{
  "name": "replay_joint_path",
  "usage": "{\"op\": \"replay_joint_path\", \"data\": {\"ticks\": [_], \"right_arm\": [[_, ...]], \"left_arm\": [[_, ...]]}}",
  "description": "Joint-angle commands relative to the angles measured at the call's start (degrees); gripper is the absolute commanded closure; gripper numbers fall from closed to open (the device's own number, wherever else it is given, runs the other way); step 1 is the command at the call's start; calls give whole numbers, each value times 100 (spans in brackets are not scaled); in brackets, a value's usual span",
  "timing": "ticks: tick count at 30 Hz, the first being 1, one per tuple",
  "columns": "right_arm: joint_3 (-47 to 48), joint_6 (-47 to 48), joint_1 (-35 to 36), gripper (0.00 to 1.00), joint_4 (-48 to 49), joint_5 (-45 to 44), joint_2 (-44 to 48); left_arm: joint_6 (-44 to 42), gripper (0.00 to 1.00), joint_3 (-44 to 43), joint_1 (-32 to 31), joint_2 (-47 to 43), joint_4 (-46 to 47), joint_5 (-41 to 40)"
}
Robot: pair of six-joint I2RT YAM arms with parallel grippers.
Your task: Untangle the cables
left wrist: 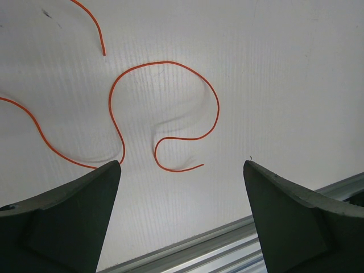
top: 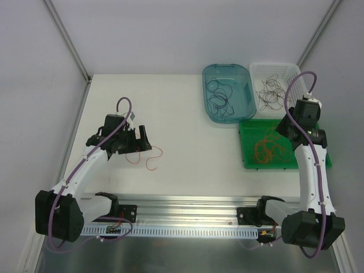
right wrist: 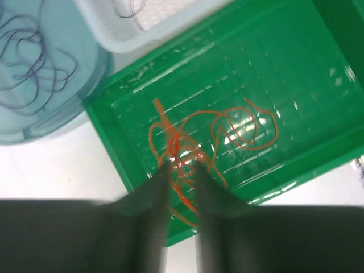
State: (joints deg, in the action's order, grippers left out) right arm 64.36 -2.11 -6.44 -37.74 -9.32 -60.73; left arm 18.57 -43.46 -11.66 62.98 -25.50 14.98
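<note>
A loose orange-red cable lies curled on the white table, just ahead of my left gripper. In the left wrist view the looping cable lies beyond the left gripper, which is wide open with nothing in it. My right gripper hangs over the green tray. A bunch of orange cables lies in that tray. The right gripper shows a narrow gap between its fingers, and orange strands show in the gap just below the tips.
A teal bin holds dark purple cables. Beside it a white basket holds black cables. Both stand behind the green tray. An aluminium rail runs along the table's near edge.
</note>
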Motion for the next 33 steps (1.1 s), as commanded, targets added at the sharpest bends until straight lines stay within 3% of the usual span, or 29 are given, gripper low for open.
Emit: {"op": "replay_joint_path", "data": {"ticks": [1,5,10,15,17,21,26,33], "right_arm": [[-151,-484,-270,58,267,-26,-123],[-344,-344,-148,29,433,517,-45],[-502,17,886,15,766,1545,157],[-626,-9,2590,12,1268,1662,-87],[-670,-70,2971,12,1540,1617,-359],[-653,-123,3893,12,1918,1548,-799],[-626,-44,4528,12,2042,1486,-1160],[-1188,-272,4801,11,2411,1706,-1056]], "left_arm": [[-108,10,-4,-38,-145,106,22],[-99,9,4,-38,-216,106,-74],[-38,9,13,-38,-409,106,-538],[138,8,92,58,-620,89,-1199],[173,8,127,94,-629,89,-1322],[121,8,110,94,-322,54,-902],[-11,9,-22,-125,363,-69,-462],[6,13,-127,-819,1100,-192,-962]]}}
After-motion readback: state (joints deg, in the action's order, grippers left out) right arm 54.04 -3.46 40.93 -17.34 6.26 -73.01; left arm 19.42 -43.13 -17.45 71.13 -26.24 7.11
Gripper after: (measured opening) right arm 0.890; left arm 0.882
